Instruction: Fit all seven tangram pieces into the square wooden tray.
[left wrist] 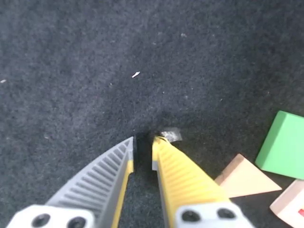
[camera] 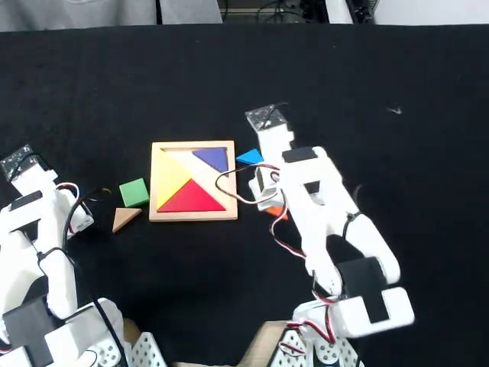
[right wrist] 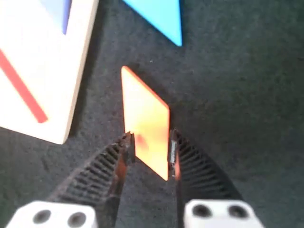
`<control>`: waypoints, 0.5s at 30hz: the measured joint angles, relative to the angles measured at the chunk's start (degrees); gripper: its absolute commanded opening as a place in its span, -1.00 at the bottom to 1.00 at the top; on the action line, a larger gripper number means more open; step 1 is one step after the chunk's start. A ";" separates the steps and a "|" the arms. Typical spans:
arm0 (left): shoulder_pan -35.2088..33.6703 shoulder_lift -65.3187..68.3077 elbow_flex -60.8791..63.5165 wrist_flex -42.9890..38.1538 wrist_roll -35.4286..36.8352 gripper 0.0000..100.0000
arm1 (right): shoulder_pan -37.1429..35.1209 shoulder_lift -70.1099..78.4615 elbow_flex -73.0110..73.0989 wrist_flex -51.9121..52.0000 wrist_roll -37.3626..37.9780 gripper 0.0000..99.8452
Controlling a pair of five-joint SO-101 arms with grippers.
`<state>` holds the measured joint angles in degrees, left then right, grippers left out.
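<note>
Left gripper (left wrist: 144, 142): arm folded low over the cloth, fingers together, empty, near tan triangle (camera: 124, 218) and green square (camera: 134, 192). Tray (camera: 192, 215): centre, three pieces seated. Right gripper (right wrist: 149, 145): arm extended forward, open around orange parallelogram (right wrist: 145, 114) beside the tray's right edge.

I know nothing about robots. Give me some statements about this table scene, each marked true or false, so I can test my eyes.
1. The tray holds a yellow piece, a red piece and a dark blue piece. True.
2. The green square lies inside the tray. False: it lies on the cloth beside the tray.
3. The right gripper is open around the orange piece. True.
4. The left gripper holds the tan triangle. False: it is shut on nothing; the triangle lies apart on the cloth.
</note>
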<state>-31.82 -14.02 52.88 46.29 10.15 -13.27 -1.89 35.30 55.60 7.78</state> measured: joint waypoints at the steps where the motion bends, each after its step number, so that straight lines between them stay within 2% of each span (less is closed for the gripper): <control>1: 0.00 0.00 0.00 0.00 0.00 -0.84 | 0.09 -0.79 0.00 0.00 0.00 -0.75; 4: 0.00 0.00 0.00 0.00 0.00 -0.84 | 0.00 -2.55 0.26 0.00 0.09 -0.74; 9: 0.00 0.00 0.00 0.00 0.00 -0.84 | -0.09 -2.46 1.23 0.00 0.09 -0.52; 15: 0.00 0.00 0.00 0.00 0.00 -0.84 | -1.14 3.08 0.26 0.00 -4.31 -0.50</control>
<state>-31.82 -14.02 52.88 46.29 10.15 -14.42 1.19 35.56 55.60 3.47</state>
